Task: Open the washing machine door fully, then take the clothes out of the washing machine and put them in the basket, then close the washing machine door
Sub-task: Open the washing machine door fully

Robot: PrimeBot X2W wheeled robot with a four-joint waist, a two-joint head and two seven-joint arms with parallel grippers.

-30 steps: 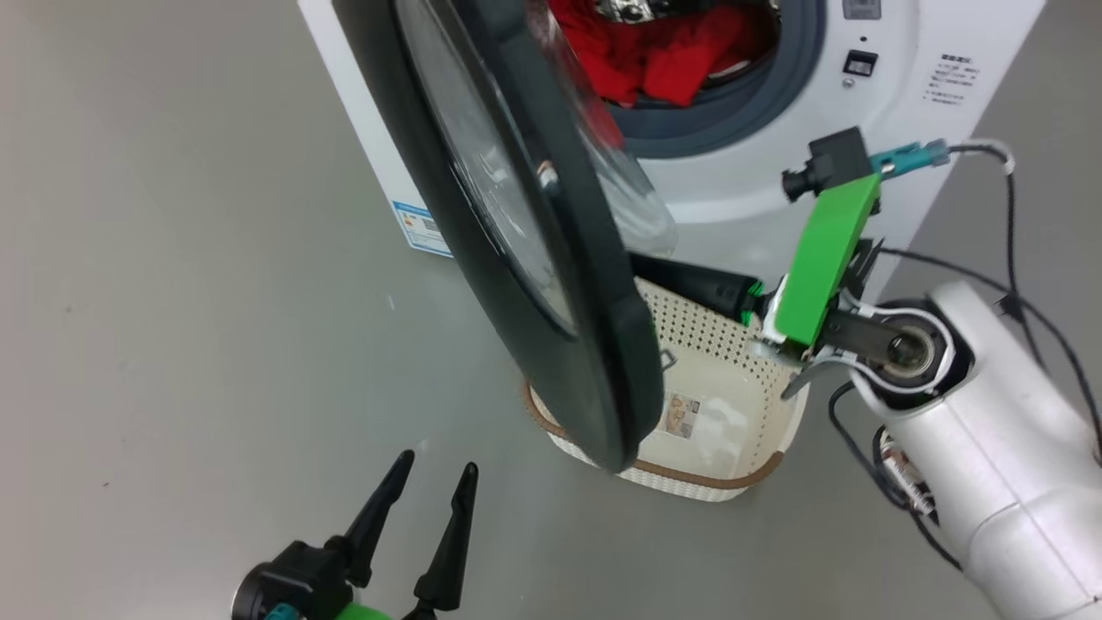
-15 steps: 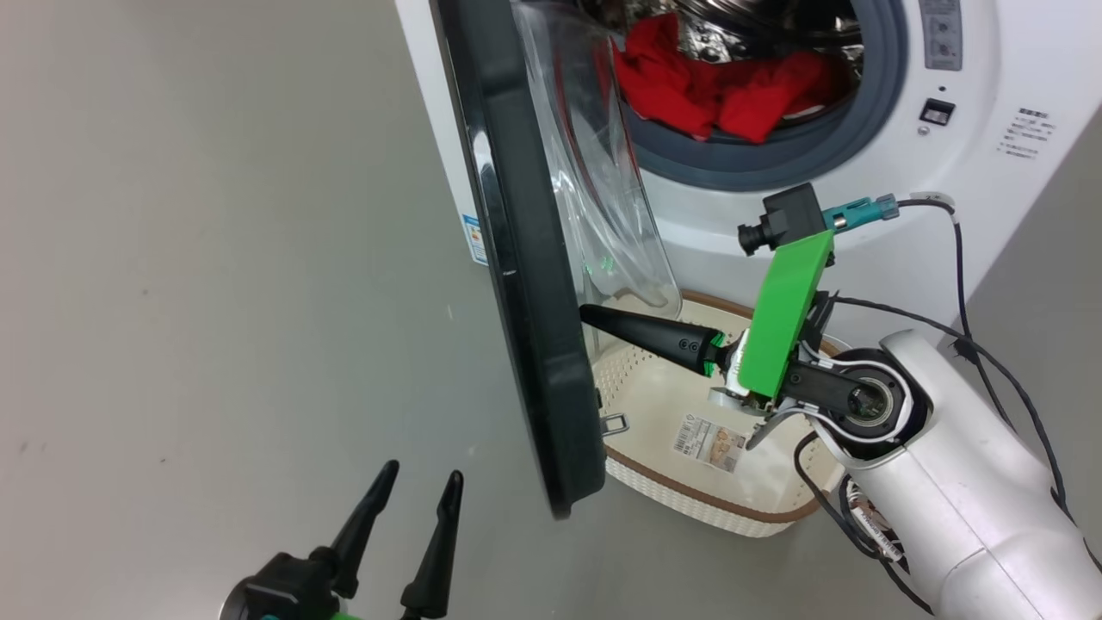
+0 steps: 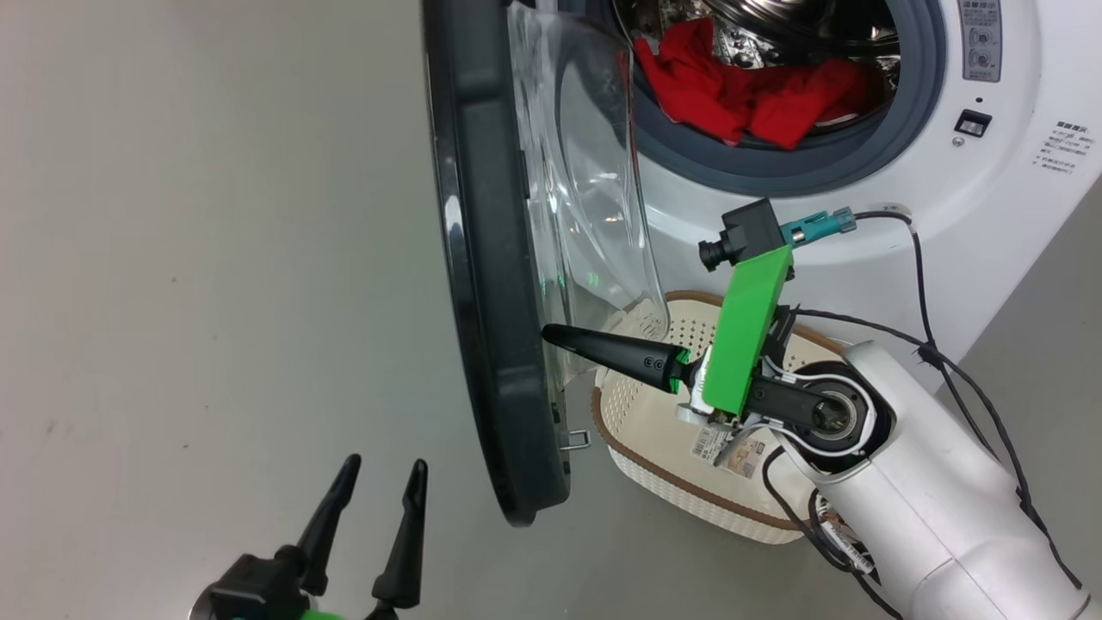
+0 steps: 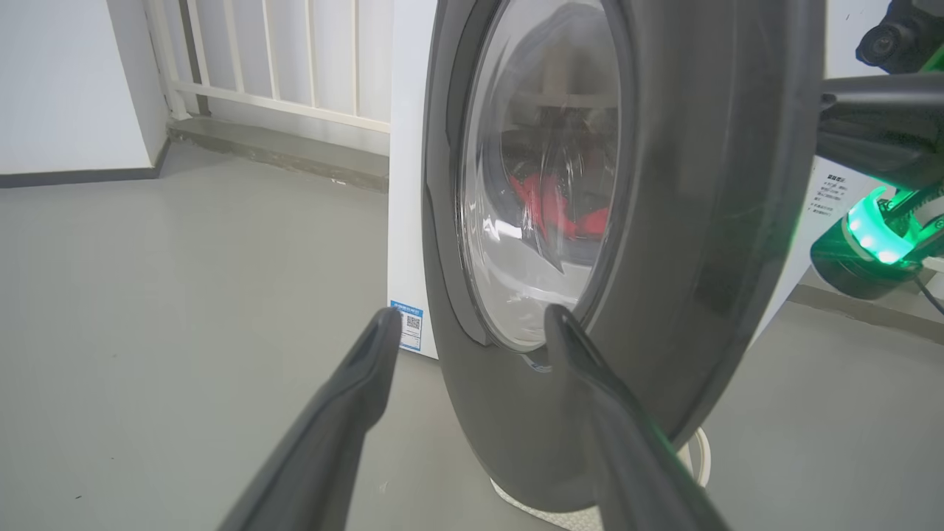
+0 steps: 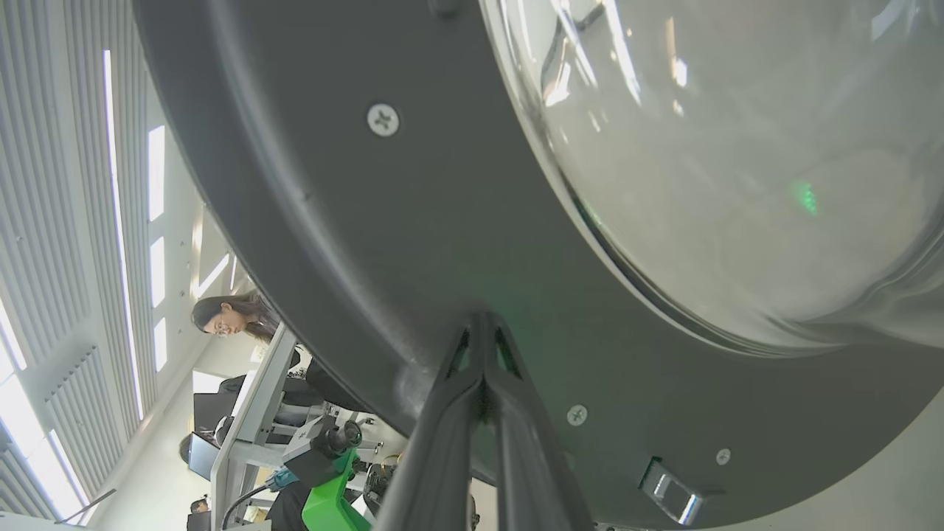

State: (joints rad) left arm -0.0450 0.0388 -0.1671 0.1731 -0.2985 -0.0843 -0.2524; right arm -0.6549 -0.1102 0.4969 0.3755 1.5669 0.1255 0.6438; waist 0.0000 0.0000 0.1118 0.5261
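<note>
Right end effector [image 3: 551, 334]: jaws shut together, nothing held, tip against the inner dark ring of the washing machine door [image 3: 482, 301], below its glass bowl [image 3: 594, 215]. Left end effector [image 3: 385, 465]: jaws spread wide, empty, low on the door's outer side, apart from it. Blue label [image 4: 407, 324] on the washing machine [image 3: 861, 215]: QR code, text too small. Clothes [image 3: 749, 86] lie in the drum [image 3: 758, 26]. Basket [image 3: 637, 405] on the floor [image 3: 172, 258] under the right arm; its sticker [image 3: 747, 455] illegible.

Bright, even light; glare on washing machine door [image 5: 737, 147]; wrist-view edges bowed.
</note>
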